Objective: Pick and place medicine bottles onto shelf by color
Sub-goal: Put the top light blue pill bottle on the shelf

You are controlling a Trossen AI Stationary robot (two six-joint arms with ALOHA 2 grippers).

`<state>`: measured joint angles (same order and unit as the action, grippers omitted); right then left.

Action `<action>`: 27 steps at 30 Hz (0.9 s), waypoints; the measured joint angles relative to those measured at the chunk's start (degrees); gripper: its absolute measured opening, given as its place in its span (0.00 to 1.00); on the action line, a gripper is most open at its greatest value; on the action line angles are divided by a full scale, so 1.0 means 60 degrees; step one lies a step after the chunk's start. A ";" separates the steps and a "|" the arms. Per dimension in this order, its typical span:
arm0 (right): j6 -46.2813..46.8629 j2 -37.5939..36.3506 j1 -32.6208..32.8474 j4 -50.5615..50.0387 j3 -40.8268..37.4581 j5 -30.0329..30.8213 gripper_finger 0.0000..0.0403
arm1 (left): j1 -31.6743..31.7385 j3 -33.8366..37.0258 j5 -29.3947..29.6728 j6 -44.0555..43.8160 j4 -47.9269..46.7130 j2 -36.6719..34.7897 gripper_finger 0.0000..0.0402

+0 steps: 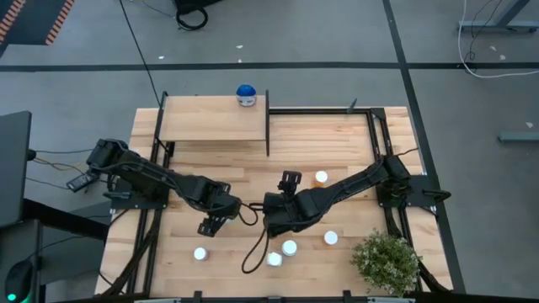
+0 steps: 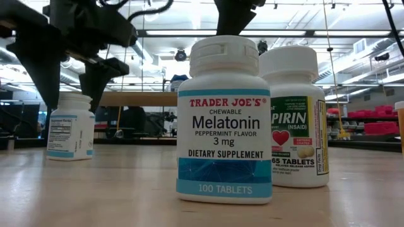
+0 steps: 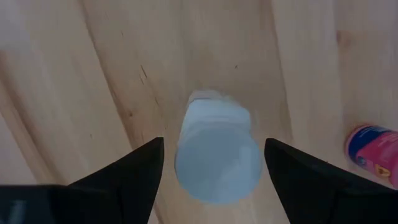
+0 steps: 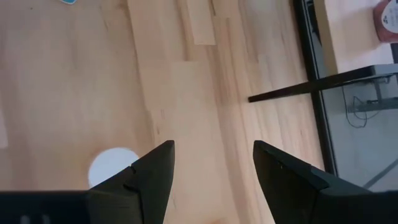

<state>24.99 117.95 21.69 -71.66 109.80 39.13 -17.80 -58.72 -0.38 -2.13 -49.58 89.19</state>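
While the left tool (image 1: 208, 225) hangs with its fingers spread, a white-capped bottle (image 1: 200, 253) stands on the tabletop (image 1: 337, 143) with its top between them. More white-capped bottles (image 1: 289, 247) stand near the front edge. The right tool (image 1: 290, 178) hovers released over bare wood, near another bottle (image 1: 321, 177). A blue-topped bottle (image 1: 245, 95) stands on the shelf (image 1: 210, 126) at the back.

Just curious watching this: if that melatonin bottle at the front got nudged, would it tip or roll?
The melatonin bottle stands upright on a wide flat base, so it would probably slide, not tip. Once on its side, its round body would likely roll. It looks like light plastic.
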 joint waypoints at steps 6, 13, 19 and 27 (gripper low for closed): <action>0.0019 0.0000 -0.0007 -0.0054 0.0000 0.0000 0.56 | 0.0000 0.0000 0.0030 -0.0073 -0.0004 0.0152 0.71; 0.0049 0.0000 -0.0004 -0.0114 0.0000 -0.0007 0.56 | 0.0000 0.0000 0.0306 -0.0375 0.0003 0.0145 0.57; 0.0056 0.0000 -0.0004 -0.0131 0.0000 -0.0011 0.56 | 0.0000 0.0000 0.0351 -0.0655 0.0004 0.0134 0.43; 0.0055 0.0000 -0.0004 -0.0146 0.0000 -0.0022 0.56 | 0.0639 -0.0175 0.0569 -0.0825 -0.1039 -0.0017 0.47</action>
<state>25.32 117.95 21.67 -72.53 109.80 39.00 -13.97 -59.77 3.03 -7.08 -55.81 89.09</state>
